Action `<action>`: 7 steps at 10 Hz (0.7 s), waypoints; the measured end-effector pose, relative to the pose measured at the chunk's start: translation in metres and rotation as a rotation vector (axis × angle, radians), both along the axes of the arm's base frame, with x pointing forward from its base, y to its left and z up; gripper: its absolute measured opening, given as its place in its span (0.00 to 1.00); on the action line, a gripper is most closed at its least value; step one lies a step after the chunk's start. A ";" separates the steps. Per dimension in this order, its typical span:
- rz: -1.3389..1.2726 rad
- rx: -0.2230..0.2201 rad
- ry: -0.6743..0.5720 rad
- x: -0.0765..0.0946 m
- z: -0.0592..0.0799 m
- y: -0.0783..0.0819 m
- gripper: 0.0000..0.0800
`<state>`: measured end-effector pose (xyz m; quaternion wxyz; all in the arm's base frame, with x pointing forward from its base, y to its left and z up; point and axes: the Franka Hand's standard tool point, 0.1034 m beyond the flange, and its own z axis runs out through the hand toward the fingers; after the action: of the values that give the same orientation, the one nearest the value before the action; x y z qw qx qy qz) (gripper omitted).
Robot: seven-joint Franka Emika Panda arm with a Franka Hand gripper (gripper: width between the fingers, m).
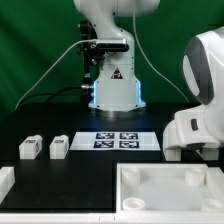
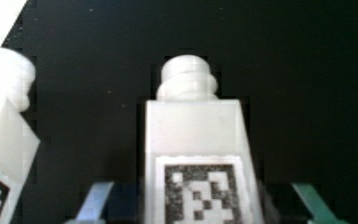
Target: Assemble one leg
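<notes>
- Exterior view: the arm's base (image 1: 112, 85) stands at the back of the black table (image 1: 80, 170), in front of a green curtain (image 1: 30, 50).
- The arm's white upper body (image 1: 203, 90) fills the exterior view's right. I can see the gripper here, low at the right edge.
- The marker board (image 1: 118, 140) lies flat just in front of the base.
- Toward the exterior view's left of that board, a loose leg (image 1: 30, 148) and a neighbouring leg (image 1: 58, 146) lie side by side on the table, close but apart.
- The large white panel (image 1: 165, 188) lies at the near edge, toward the exterior view's right, with raised rims showing.
- Wrist view: the leg (image 2: 197, 140) fills the middle. I can see its tag (image 2: 202, 192) on the blocky end and its rounded tip (image 2: 188, 75) pointing away from the camera.
- The gripper (image 2: 204, 203) straddles this leg. The fingertips (image 2: 101, 203) sit one on each side.
- The jaws have stopped part open with the leg between them, so I read them as clamped on it.
- A second leg (image 2: 5, 120) lies just beside the first, partly cut off by the frame edge.
</notes>
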<state>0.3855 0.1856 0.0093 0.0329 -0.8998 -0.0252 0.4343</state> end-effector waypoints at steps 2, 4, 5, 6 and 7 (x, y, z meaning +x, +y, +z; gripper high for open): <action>0.000 0.000 0.000 0.000 0.000 0.000 0.36; 0.000 0.000 0.000 0.000 0.000 0.000 0.36; 0.000 0.001 0.000 0.000 0.000 0.000 0.36; 0.010 0.014 -0.003 0.003 0.002 -0.003 0.36; 0.052 0.067 -0.009 0.017 0.020 -0.018 0.36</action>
<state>0.4021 0.1677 0.0292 0.0515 -0.8993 -0.0631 0.4297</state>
